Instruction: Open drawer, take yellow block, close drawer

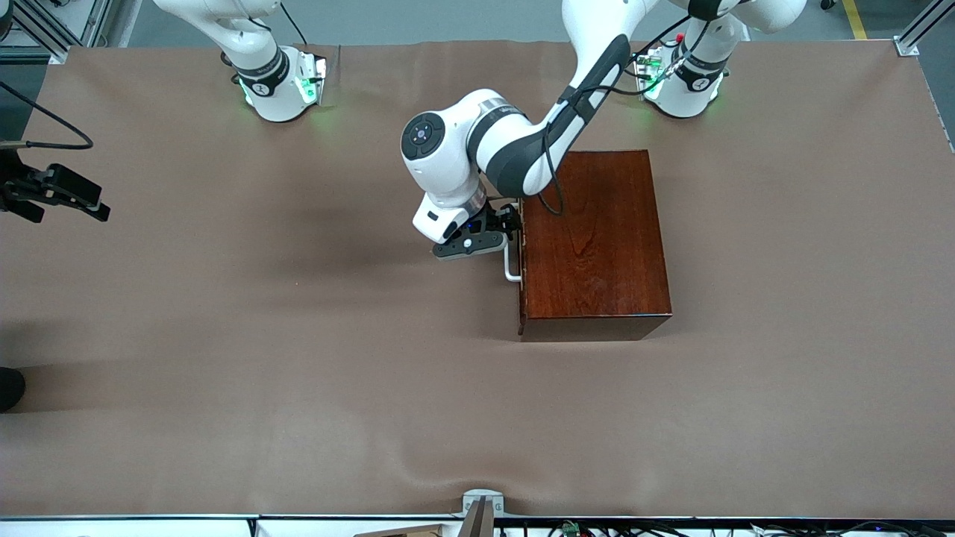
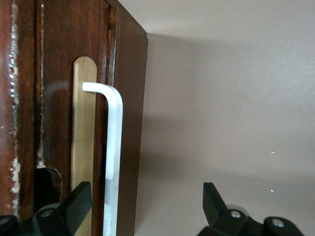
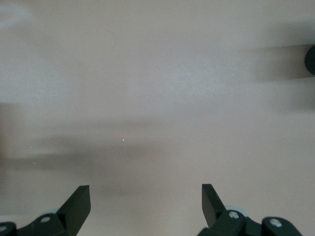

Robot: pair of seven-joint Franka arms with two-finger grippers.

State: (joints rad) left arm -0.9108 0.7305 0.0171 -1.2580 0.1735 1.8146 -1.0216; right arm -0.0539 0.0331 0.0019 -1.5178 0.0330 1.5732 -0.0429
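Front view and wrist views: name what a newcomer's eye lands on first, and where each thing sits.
The glossy reddish-brown wooden box stands on the brown table, toward the left arm's end. The left gripper is at the white bar handle of the shut drawer, fingers open around it. The right gripper waits open over bare table at the right arm's end.

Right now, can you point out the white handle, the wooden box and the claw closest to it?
white handle [image 2: 114, 147]: left wrist view, on the long straight bar.
wooden box [image 1: 593, 239]: front view, middle of its glossy top.
left claw [image 2: 147, 204]: left wrist view, midway between its open fingertips, around the handle.
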